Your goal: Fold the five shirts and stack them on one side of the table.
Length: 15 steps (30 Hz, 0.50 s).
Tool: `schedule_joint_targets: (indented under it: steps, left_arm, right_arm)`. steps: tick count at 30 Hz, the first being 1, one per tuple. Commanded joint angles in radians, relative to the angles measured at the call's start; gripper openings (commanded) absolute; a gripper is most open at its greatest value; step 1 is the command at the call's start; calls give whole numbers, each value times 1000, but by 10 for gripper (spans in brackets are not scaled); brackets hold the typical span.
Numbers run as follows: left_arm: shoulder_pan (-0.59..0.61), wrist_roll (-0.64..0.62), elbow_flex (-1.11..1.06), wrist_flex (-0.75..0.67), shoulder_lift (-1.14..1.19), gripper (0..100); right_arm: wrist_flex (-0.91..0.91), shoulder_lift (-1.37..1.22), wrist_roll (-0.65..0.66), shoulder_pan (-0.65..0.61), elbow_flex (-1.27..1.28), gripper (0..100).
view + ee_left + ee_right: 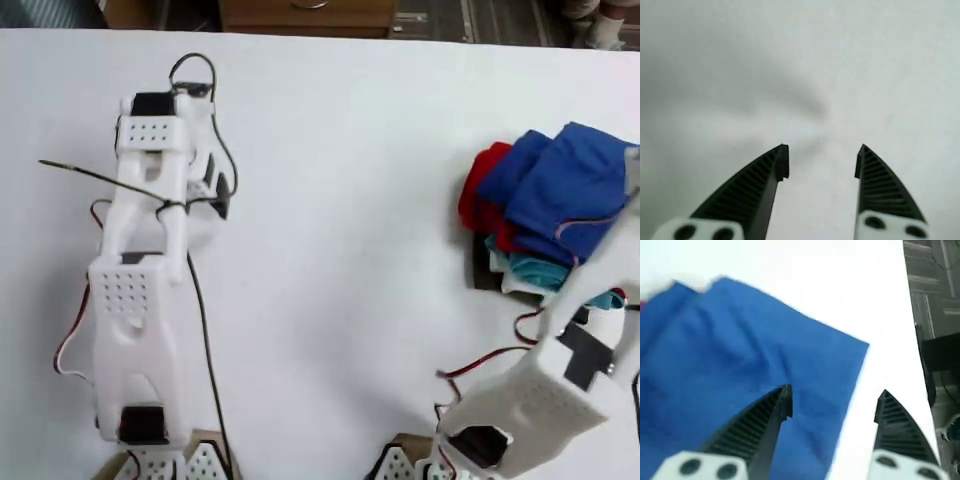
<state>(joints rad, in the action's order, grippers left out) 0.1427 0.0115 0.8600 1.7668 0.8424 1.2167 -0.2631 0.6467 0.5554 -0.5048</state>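
Note:
A stack of folded shirts (pixel 545 215) lies at the table's right side, with a blue shirt (pixel 575 185) on top, a red one (pixel 480 195) beneath it and teal and white layers under those. My right gripper (pixel 832 402) hovers open over the blue shirt (pixel 740 370) near its edge, one finger above the cloth and the other above bare table. The right arm (pixel 560 370) rises from the front right. My left gripper (pixel 821 161) is open over bare white table, holding nothing. The left arm (pixel 140 270) stretches along the left side.
The white table (pixel 340 220) spreads wide between the two arms. Black and red cables (pixel 205 330) trail beside the left arm. A dark floor and furniture (pixel 937 340) lie beyond the table's back edge. A wooden cabinet (pixel 305 15) stands behind the table.

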Motion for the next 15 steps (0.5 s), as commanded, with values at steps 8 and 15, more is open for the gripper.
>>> schedule_joint_targets:
  steps: [8,15]
  left_arm:
    - [86,15,236,20,-25,239]
    - [117,69,208,20,-92,238]
  right_arm:
    - [16,-122,-60,-81,135,269]
    - [13,-180,-23,-99,129,269]
